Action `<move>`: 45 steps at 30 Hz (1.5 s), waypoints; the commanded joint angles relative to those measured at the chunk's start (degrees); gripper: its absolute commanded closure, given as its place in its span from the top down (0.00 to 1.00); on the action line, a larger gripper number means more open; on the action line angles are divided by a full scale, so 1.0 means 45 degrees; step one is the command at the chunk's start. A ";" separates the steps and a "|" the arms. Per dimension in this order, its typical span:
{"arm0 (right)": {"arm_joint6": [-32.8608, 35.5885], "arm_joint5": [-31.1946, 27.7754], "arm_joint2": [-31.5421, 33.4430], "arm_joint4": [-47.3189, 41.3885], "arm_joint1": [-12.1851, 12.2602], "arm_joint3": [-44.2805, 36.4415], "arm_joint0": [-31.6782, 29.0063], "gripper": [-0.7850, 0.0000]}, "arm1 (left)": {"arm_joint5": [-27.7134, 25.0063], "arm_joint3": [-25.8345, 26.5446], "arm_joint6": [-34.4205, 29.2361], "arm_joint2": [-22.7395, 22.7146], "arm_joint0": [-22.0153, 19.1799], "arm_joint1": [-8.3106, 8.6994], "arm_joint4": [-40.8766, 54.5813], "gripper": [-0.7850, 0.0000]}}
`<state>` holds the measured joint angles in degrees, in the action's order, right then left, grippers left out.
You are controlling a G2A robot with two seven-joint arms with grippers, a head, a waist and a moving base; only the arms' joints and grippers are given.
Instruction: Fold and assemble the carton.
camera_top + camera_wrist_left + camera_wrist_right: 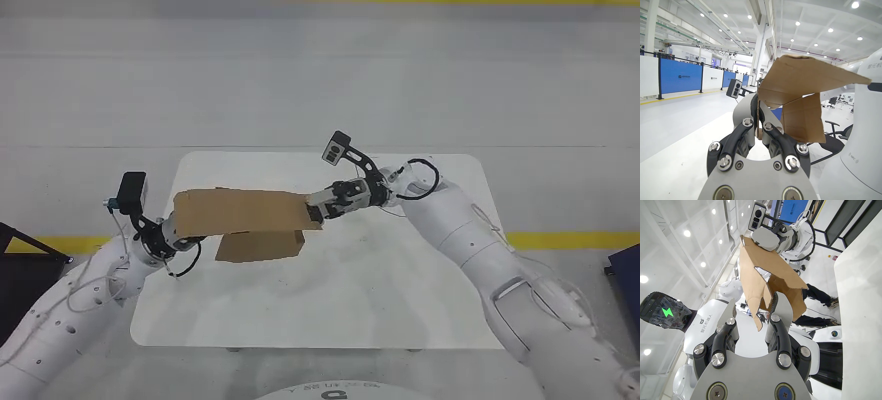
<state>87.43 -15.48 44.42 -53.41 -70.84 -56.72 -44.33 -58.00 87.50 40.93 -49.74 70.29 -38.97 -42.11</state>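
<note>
My left claw is clamped on 1 edge of the carton above the table. My right claw gapes, a flap between its fingers.

Left jaws clamped, right jaws spread apart.

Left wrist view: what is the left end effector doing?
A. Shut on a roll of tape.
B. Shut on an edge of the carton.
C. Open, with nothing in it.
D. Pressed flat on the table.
B: the left end effector is closed, with an edge of the carton pinched in it.
</note>
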 commanded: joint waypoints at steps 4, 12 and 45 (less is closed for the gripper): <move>-0.0045 0.0089 -0.0165 0.0072 -0.0203 0.0257 0.0149 0.47 | 0.0000 -0.0037 0.0378 0.0156 -0.0091 0.0060 -0.0558 0.00; 0.0115 0.0039 -0.0185 0.0074 -0.0441 0.0655 0.0307 0.26 | 0.0000 -0.0186 0.0581 0.0384 -0.0308 0.0121 -0.0800 0.00; 0.0127 0.0160 0.0357 -0.2505 -0.0121 0.0376 -0.0132 0.00 | 0.0000 -0.1114 0.1190 0.1113 -0.0168 0.0614 -0.0759 1.00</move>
<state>88.00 -14.80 45.74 -63.84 -71.56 -54.94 -44.70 -58.00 82.56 46.28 -44.53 68.88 -36.45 -45.20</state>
